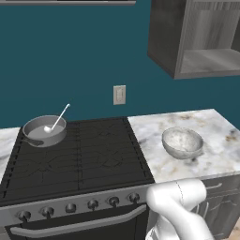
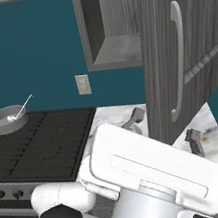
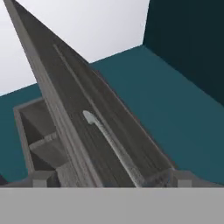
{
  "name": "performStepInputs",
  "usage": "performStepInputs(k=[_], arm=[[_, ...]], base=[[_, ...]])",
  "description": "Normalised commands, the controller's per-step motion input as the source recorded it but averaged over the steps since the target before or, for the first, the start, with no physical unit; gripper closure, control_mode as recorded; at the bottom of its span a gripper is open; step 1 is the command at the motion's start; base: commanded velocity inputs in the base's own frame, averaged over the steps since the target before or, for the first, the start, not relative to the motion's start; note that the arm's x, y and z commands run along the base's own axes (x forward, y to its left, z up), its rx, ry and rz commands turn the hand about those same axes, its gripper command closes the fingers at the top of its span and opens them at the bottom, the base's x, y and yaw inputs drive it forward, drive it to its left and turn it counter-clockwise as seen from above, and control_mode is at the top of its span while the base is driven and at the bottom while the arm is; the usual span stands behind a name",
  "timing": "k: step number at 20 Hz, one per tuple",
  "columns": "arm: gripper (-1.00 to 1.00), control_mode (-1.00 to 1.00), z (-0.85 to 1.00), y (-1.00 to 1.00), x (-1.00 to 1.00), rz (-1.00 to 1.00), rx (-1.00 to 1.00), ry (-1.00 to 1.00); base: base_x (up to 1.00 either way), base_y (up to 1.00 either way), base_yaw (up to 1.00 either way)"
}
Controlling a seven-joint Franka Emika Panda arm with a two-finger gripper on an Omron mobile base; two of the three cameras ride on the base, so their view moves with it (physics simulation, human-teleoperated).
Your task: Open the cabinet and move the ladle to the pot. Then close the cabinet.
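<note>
Left base view: the cabinet is a dark grey wood-grain wall unit standing open, with a pale, streaked, bare shelf board inside. The pot is a shallow round grey metal vessel with straight sides, seated on the rear left burner of the black stove. The ladle lies in the pot, its round bowl on the pot floor and its thin straight handle leaning up over the rim to the right. A rounded, translucent speckled bowl rests on the marbled tabletop beside the stove; nothing can be made out inside it. Right base view: the panelled cabinet door carries a long vertical silver bar handle. The gripper sits low at the door edge with its fingers spread apart, grasping nothing.
</note>
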Motion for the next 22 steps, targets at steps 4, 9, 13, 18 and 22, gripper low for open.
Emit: performStepInputs(k=[4,9,13,18,22], arm=[[-1.0,-1.0,-0.3,-0.03,0.62,0.6,0.0,0.0],[-1.0,-1.0,-0.43,0.0,0.66,0.56,-0.01,0.08],[-1.0,-1.0,-0.27,0.0,0.75,0.53,-0.01,0.08],[-1.0,-1.0,-0.08,0.0,0.86,0.5,0.0,0.03],[-1.0,-1.0,0.0,0.15,1.0,0.43,0.0,0.01]], base=[[0.0,0.0,0.0],[0.0,0.0,0.0],[0.0,0.0,0.0],[0.0,0.0,0.0],[0.0,0.0,0.0]])
